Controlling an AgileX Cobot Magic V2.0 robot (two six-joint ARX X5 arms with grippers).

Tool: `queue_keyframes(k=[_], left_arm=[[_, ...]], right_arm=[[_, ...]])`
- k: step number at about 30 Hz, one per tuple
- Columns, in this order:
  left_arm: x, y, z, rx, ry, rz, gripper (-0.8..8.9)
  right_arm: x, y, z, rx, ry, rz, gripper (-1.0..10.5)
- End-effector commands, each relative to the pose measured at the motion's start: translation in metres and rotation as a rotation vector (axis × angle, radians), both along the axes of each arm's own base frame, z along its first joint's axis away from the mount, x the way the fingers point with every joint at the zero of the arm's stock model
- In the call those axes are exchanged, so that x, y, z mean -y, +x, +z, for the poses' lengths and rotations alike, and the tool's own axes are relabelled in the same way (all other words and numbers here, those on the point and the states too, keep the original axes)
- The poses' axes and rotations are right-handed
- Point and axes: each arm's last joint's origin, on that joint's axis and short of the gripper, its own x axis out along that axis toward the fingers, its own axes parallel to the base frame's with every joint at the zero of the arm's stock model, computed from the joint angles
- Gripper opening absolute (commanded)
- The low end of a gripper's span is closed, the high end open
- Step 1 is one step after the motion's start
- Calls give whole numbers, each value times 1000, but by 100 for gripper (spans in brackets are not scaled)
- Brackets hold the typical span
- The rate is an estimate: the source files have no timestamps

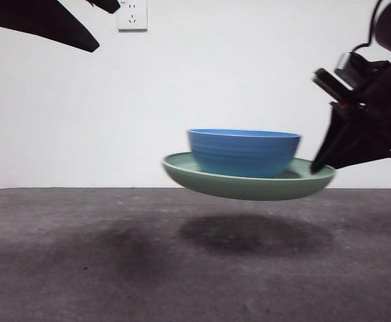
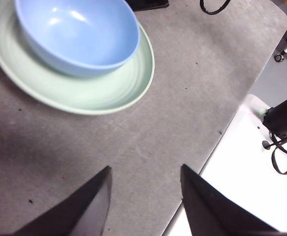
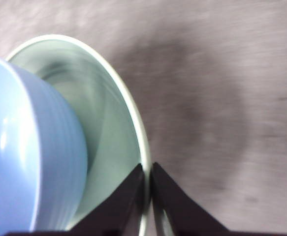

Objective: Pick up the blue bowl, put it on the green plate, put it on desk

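The blue bowl (image 1: 243,152) rests inside the green plate (image 1: 249,184), and both hang in the air above the desk (image 1: 115,268), with a dark shadow beneath them. My right gripper (image 1: 319,164) is shut on the plate's right rim; in the right wrist view its jaws (image 3: 147,184) pinch the rim of the green plate (image 3: 111,128) beside the blue bowl (image 3: 30,152). My left gripper (image 2: 144,189) is open and holds nothing, well apart from the green plate (image 2: 84,91) and blue bowl (image 2: 77,34). In the front view the left arm (image 1: 47,23) shows at the top left corner.
A white wall with a power socket (image 1: 132,15) stands behind the desk. In the left wrist view the desk edge (image 2: 222,137) borders a white surface with black cables (image 2: 281,157).
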Motion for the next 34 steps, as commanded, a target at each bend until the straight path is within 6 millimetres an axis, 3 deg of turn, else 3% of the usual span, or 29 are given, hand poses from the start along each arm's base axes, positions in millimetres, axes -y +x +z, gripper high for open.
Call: queue_keyframes(k=[1, 10, 20, 27, 34], left_arm=[[3, 1, 1, 10, -2, -15, 225], [3, 1, 1, 10, -2, -16, 225], [3, 1, 1, 10, -2, -16, 225], [3, 1, 0, 8, 0, -16, 225], [3, 0, 0, 5, 2, -16, 225]], right_arm=[[-14, 2, 4, 2, 18, -2, 12], [-48, 5, -4, -8, 11, 15, 12], [-76, 32, -17, -49, -15, 26, 12], [-90, 48, -37, -103, -37, 43, 12], [-91, 50, -48, -122, -58, 46, 12]])
